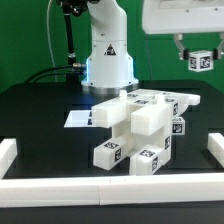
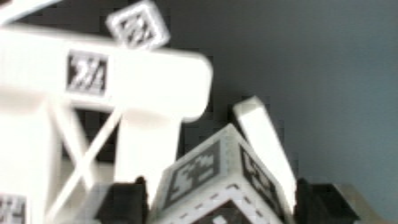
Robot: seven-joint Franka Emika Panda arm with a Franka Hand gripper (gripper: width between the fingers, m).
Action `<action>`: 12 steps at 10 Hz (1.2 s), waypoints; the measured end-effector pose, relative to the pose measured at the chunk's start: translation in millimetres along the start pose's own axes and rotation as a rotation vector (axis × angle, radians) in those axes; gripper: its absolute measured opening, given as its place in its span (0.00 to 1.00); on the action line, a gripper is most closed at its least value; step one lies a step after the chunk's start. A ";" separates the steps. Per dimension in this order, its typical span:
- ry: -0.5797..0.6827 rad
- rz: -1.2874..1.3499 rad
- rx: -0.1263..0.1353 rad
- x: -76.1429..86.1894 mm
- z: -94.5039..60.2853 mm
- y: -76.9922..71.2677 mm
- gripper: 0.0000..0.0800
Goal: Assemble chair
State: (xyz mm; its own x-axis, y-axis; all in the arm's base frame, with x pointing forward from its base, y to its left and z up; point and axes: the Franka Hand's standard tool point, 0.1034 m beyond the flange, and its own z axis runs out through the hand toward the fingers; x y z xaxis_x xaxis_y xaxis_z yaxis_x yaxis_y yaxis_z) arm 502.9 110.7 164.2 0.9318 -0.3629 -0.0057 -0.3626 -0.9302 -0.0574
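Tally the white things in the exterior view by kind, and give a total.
chair-part cluster, joined: 1
tagged chair part, raised at the jaws: 1
marker board: 1
border rails: 3
robot arm: 1
Total: 7

Bright overhead light bleaches the white chair parts (image 1: 140,125) against the dark surface (image 1: 35,125), shadows soft, while the wrist view is blurred, its near chair part (image 2: 222,175) smeared and glaring.
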 end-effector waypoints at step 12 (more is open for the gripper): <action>0.026 -0.160 -0.005 49.6 -2.3 37.3 0.50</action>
State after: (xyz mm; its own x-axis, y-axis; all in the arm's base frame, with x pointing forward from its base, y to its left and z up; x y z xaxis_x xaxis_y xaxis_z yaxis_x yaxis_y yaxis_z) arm 535.6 57.9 164.1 0.9770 -0.2113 0.0292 -0.2097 -0.9764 -0.0509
